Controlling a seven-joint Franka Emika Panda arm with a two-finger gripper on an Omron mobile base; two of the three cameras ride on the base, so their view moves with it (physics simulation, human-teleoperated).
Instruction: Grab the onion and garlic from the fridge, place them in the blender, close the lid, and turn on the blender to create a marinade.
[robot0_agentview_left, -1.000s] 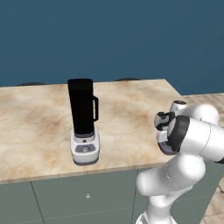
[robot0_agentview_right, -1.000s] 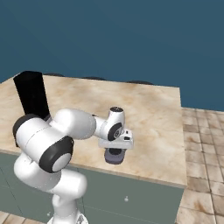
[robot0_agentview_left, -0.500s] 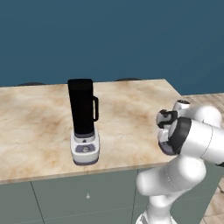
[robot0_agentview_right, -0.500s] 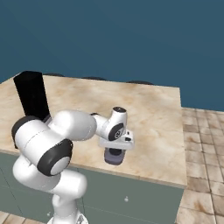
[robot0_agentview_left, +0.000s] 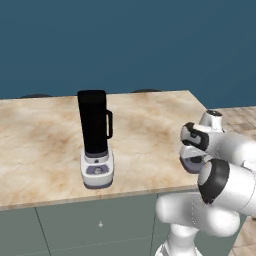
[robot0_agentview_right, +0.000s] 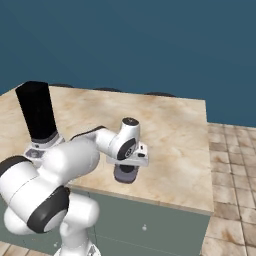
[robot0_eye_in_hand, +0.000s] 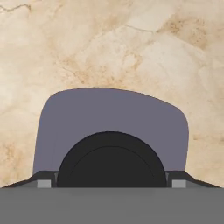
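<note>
I hold the lid in the gripper (robot0_agentview_right: 127, 170), low over the counter (robot0_agentview_left: 45, 145). Jaws straddle its dark centre knob, gripping it, for capping the blender (robot0_agentview_left: 95, 137).

blender (robot0_agentview_left: 96, 137): 1 | lid (robot0_eye_in_hand: 111, 131): 1 | counter (robot0_agentview_left: 150, 120): 1 | dark shapes at counter's back edge: 3

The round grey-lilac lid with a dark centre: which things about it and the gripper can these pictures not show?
- How firmly the gripper squeezes the round grey-lilac lid: the hand hides the fingertips in both base views.
- Lid's near edge: hand view, cut off at the bottom.
- Inside of the tall black blender jar: both base views look at its opaque side.
</note>
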